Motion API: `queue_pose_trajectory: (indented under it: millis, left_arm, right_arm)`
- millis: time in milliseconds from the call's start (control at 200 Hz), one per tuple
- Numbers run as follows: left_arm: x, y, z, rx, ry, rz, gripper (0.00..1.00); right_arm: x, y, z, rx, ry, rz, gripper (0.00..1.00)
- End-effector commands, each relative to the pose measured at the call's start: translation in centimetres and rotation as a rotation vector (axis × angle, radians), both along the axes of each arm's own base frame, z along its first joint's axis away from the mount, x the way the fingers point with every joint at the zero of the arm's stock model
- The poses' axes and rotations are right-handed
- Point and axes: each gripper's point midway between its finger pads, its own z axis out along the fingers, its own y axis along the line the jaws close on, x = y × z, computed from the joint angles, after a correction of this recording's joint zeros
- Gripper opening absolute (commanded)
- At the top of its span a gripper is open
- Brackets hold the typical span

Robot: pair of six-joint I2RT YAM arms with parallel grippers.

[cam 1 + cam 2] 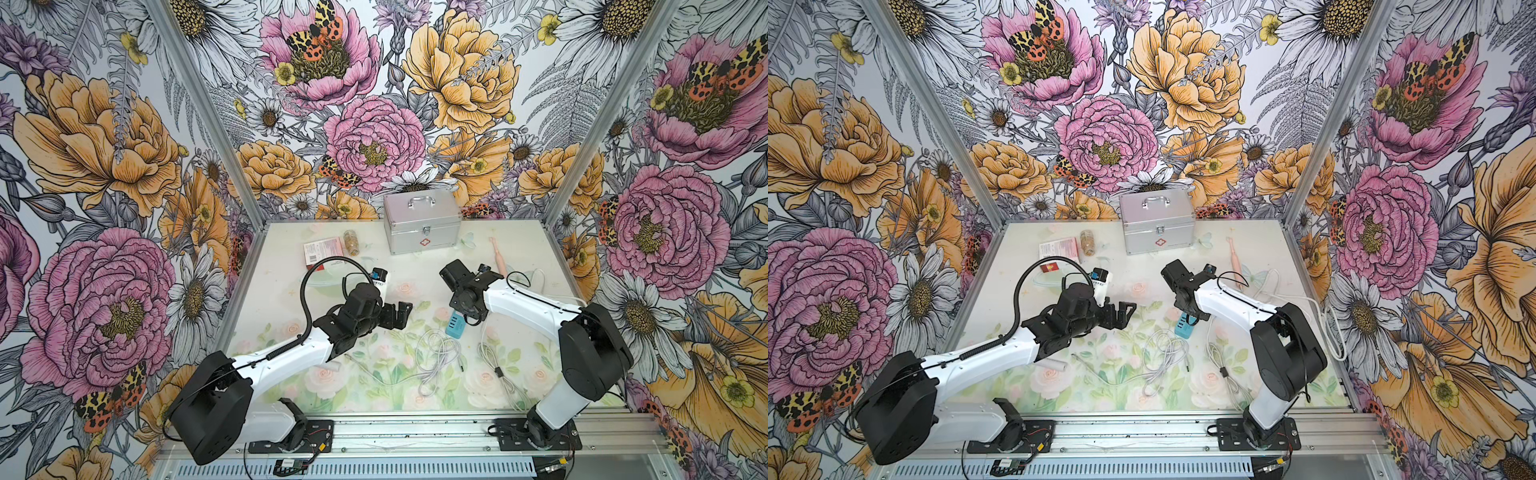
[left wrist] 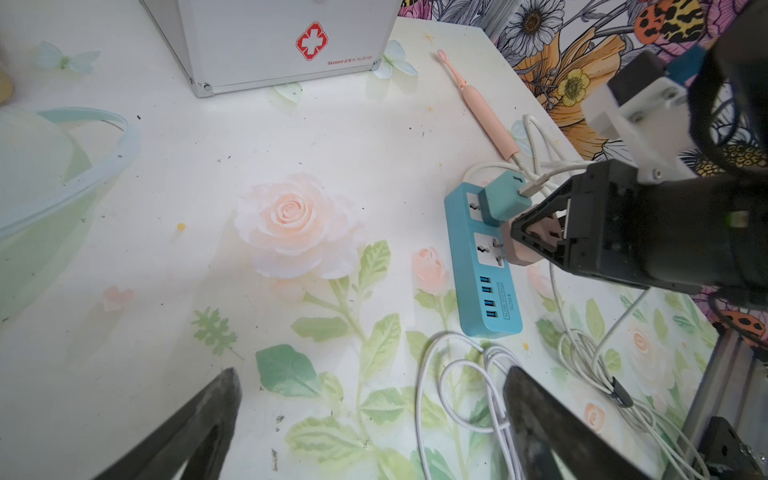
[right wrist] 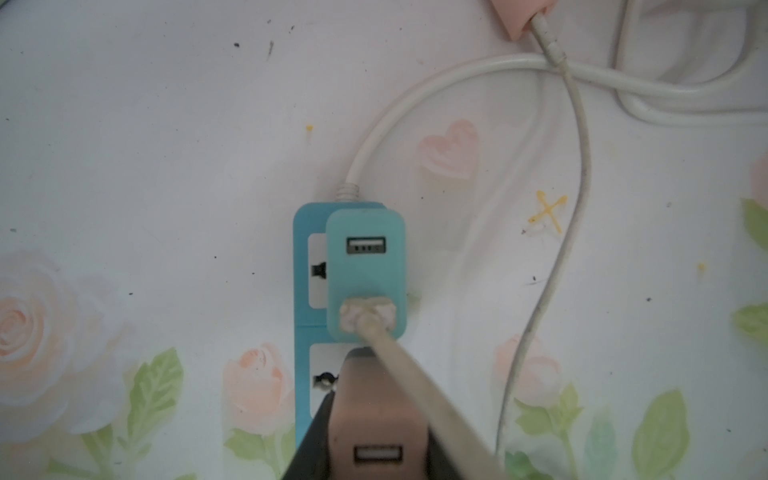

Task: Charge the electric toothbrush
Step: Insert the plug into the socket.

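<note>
At far right of the floral tabletop (image 1: pixel 415 272), slim pink electric toothbrush (image 1: pixel 497 254) lying flat, bristle end toward the far wall, apart from both arms. Plugged into its near end, thin white cable (image 3: pixel 583 137), trailing nearward across the surface.

Nearer and left of the brush, blue power strip (image 2: pixel 484 299) lying flat with its thick white cord curving off toward the brush. Seated in its far socket, teal USB plug adapter (image 3: pixel 365 274), with a white USB plug pushed into one of its two ports.

Directly over the strip, right end effector (image 3: pixel 376 440) pinching a dusty-pink USB plug adapter (image 2: pixel 525 253) by two opposite sides, held at the strip's next socket; prongs in or out, impossible to tell.

Left of the strip, left end effector (image 1: pixel 399 313) hovering above the tabletop, fingers (image 2: pixel 199 428) spread wide.

Near the strip's near end, loose coils of white cable (image 1: pixel 438 353). Against the far wall, silver aluminium case with a red cross (image 1: pixel 422 232), lid closed.
</note>
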Motion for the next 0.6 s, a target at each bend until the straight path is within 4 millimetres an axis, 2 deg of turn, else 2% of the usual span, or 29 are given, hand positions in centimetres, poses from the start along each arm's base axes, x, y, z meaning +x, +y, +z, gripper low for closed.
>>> queue_pose_trajectory:
  millis: [0,200,300,395,595]
  left_arm:
    - [0.4,0.1,0.2,-0.037,-0.005,0.009,0.99]
    - [0.3,0.5,0.2,-0.042,-0.001,0.018,0.99]
    - [0.3,0.8,0.0,-0.040,0.000,0.026,0.99]
    - [0.3,1.0,-0.1,-0.043,0.006,0.033,0.99]
    - [0.4,1.3,0.0,-0.049,0.007,0.045,0.99]
  right_arm:
    - [0.4,-0.3,-0.3,-0.025,0.001,-0.015,0.02]
    - [0.0,0.8,-0.7,0.017,0.036,0.020,0.00]
    - [-0.6,0.5,-1.1,0.012,0.061,0.034,0.00]
    - [-1.0,-0.4,-1.9,0.003,0.088,0.021,0.00]
    - [-0.5,0.0,-5.1,-0.012,0.201,0.071,0.00]
